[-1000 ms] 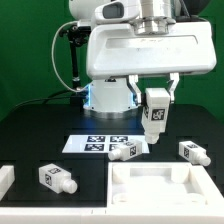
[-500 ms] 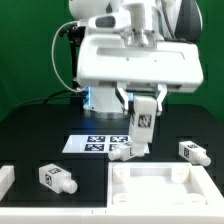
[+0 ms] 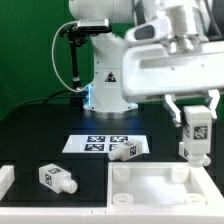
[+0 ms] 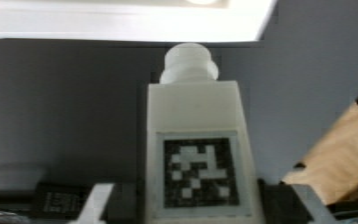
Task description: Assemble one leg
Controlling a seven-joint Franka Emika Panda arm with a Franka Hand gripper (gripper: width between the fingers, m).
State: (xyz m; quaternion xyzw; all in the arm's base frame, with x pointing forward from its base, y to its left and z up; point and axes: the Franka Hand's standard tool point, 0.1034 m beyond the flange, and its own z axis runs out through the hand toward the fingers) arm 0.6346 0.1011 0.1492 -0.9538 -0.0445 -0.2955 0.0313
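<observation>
Holding: one leg (image 3: pixel 196 135), pinched in the gripper (image 3: pixel 195 118), jaws closed in tight against its two sides
Leg pose: upright, narrow stub end pointing down, square tag (image 3: pixel 198 128) facing the exterior camera
Leg spot: up off the table (image 3: pixel 30 140), on the exterior view's right, over the far right corner of the big white panel (image 3: pixel 160 192); can't tell if the stub is touching the rim or just above it
Wrist view: same leg filling the middle, tag on its face, stub aimed away toward a white surface past the dark table
Spare leg (image 3: pixel 123 150): lying on its side at the near right edge of the marker board (image 3: pixel 98 143), just beyond the panel's far rim
Other spare leg (image 3: pixel 57 178): lying on the table at near left, well apart from the panel
Robot base (image 3: pixel 110 85): white, far side, behind the marker board
</observation>
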